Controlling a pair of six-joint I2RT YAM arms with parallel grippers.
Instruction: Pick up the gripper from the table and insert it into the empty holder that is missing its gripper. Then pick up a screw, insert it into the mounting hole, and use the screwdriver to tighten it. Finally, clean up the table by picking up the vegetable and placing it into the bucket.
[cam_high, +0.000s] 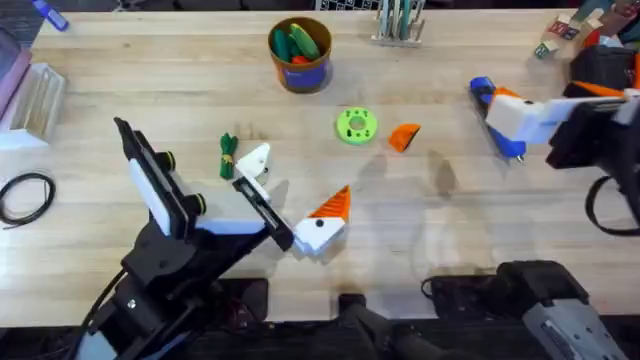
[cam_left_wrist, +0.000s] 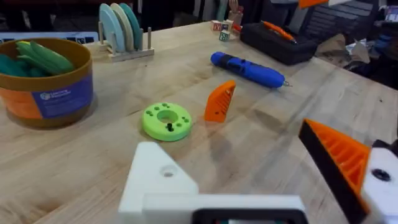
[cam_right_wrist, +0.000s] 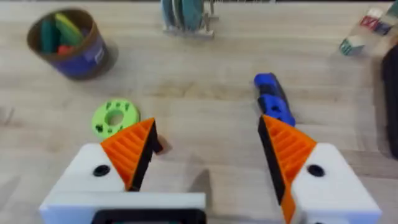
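On pale grained table (cam_high: 120, 60), ribbed orange wedge gripper (cam_high: 404, 136); both arms' fingers spread, grasping nothing.

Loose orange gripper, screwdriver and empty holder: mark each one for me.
gripper (cam_left_wrist: 219, 101), left wrist view, ribbed face.
screwdriver (cam_left_wrist: 249, 69), left wrist view, mid-barrel.
holder (cam_left_wrist: 163, 179), left wrist view, white block beside its mounting hole.

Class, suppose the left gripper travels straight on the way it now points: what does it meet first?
Probably the loose orange gripper, lying ahead of the left gripper; the green disc sits just aside, though depth is uncertain.
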